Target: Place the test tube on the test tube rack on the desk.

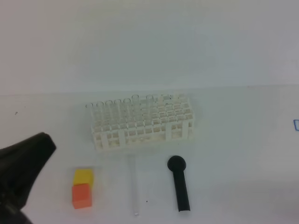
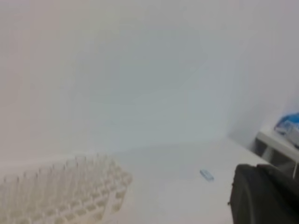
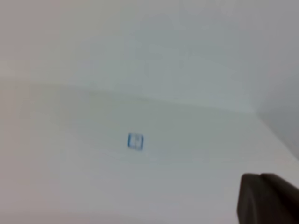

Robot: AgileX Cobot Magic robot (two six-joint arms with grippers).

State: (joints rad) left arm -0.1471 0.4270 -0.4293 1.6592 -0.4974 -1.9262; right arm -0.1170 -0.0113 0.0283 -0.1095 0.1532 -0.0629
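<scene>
The test tube (image 1: 133, 186) lies flat on the desk (image 1: 233, 140), pointing front to back, just in front of the test tube rack (image 1: 142, 122). The white lattice rack stands upright at the middle, and its blurred corner also shows low in the left wrist view (image 2: 65, 191). My left arm (image 1: 21, 163) is a black bulk at the lower left, well clear of the tube. Only a dark edge of each gripper shows in the wrist views, at the lower right of each; both are shut and hold nothing. The right arm is outside the high view.
A black round-headed tool (image 1: 179, 184) lies to the right of the tube. A yellow block (image 1: 83, 176) and an orange block (image 1: 81, 196) sit to its left. Several clear tubes stand in the rack's back row. A small blue mark (image 3: 135, 141) is on the desk at the right.
</scene>
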